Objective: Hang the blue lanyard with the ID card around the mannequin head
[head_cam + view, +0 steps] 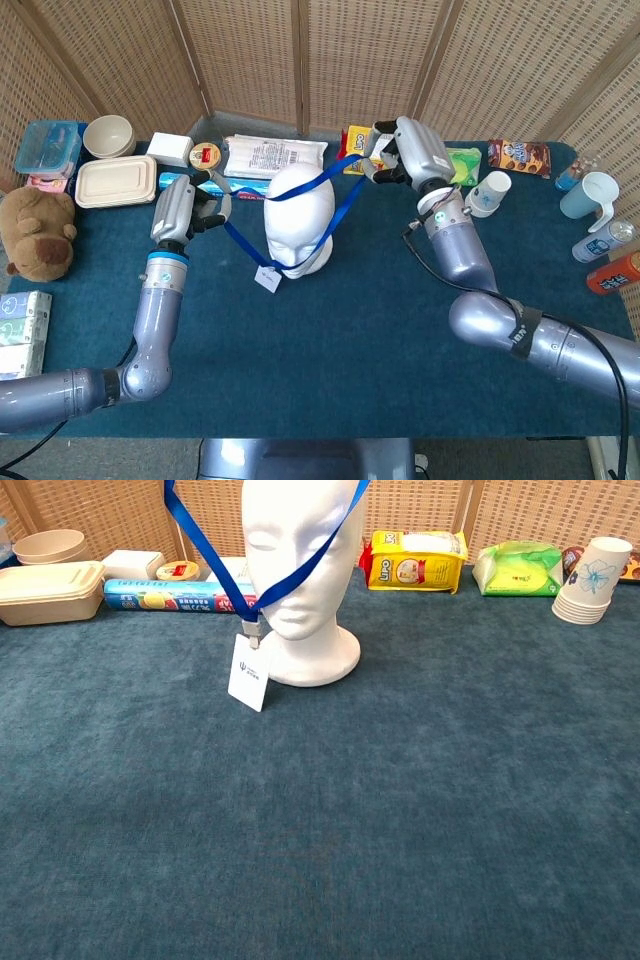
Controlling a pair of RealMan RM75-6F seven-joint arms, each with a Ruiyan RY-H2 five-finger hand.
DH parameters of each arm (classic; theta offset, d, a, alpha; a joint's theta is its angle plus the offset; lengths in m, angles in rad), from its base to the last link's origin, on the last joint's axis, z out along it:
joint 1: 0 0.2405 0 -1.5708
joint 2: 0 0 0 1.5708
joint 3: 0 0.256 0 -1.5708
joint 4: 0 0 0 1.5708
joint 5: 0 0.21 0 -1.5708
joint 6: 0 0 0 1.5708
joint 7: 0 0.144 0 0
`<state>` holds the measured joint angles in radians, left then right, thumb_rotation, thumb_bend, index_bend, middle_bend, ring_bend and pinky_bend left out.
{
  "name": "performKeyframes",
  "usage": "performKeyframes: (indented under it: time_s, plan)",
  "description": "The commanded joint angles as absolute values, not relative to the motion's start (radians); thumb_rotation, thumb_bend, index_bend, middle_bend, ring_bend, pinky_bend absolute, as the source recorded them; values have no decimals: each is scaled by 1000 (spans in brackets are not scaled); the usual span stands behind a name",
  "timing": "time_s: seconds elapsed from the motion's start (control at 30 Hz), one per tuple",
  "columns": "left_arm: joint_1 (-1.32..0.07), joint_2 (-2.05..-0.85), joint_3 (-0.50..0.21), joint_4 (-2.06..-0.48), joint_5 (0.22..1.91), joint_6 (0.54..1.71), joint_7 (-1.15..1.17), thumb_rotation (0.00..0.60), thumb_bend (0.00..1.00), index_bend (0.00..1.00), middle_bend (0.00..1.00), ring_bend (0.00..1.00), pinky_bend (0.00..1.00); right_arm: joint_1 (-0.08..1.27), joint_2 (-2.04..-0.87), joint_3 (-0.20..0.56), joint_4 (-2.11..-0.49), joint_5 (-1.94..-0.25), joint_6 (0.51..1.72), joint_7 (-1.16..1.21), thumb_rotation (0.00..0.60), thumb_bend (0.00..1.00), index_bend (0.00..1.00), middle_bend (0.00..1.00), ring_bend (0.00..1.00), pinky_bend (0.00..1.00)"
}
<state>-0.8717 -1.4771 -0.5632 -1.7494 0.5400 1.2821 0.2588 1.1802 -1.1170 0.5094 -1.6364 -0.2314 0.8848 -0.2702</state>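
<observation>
Both raised hands, left hand (182,212) and right hand (405,152), clamp fingers on the blue lanyard (343,206) beside the mannequin head (298,212).

Table (350,330) covered in blue cloth, cluttered along its edges.
A white mannequin head (298,215) stands mid-table; behind it lie a lidded beige container (116,181), a bowl (109,136), a yellow snack box (416,560), green wipes (518,568), stacked paper cups (594,580) and a brown plush (36,232).

The mannequin head (298,222) stands on the desk (350,340) between the left robot hand (178,212) and the right robot hand (408,155). The lanyard (340,208) stretches between both hands, and the ID card (265,279) hangs before the head.
</observation>
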Motion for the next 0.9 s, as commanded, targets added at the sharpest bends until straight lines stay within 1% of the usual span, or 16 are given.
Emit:
performKeyframes:
  time_s: [0.03, 0.6, 0.9]
  plan:
    - [-869, -1483, -567, -1745, 534, 1276, 246, 600, 476, 564, 1000, 1000, 1000, 1188, -1124, 509, -1620, -219, 882, -270, 600, 457, 637, 1000, 1000, 1000]
    - [-842, -1485, -568, -1724, 510, 1250, 204, 600, 477, 564, 1000, 1000, 1000, 1226, -1183, 495, -1525, -211, 867, -274, 600, 458, 637, 1000, 1000, 1000]
    - [-839, -1487, -581, -1705, 490, 1238, 189, 599, 476, 564, 1000, 1000, 1000, 1243, -1214, 490, -1481, -215, 873, -284, 600, 456, 637, 1000, 1000, 1000]
